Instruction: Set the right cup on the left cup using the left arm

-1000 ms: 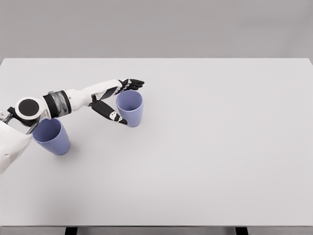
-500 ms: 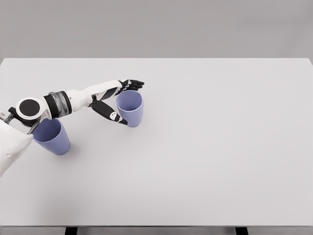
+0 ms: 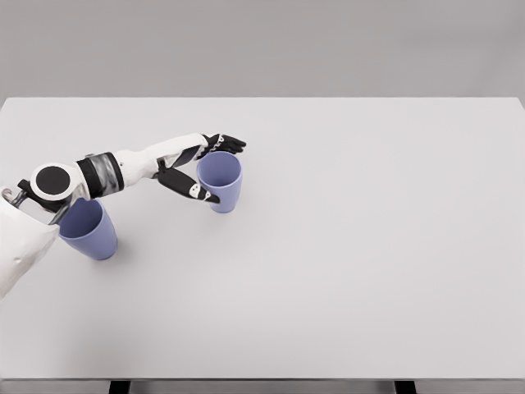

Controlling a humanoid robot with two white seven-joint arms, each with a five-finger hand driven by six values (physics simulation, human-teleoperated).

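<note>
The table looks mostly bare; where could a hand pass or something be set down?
Everything right of the right cup on the table is free, as is the near strip. It is crowded at far left, around the left hand and left cup.

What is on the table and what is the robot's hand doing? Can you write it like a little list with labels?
table: white table, seen from the head view
right cup: blue-purple, open side up
left cup: same colour, near the table's left edge, partly behind the arm
left hand: fingers open around the right cup, thumb on the near side, other fingers at the far rim
right arm: not in view
cups touching: no, they are apart
stacked yet: no
</note>
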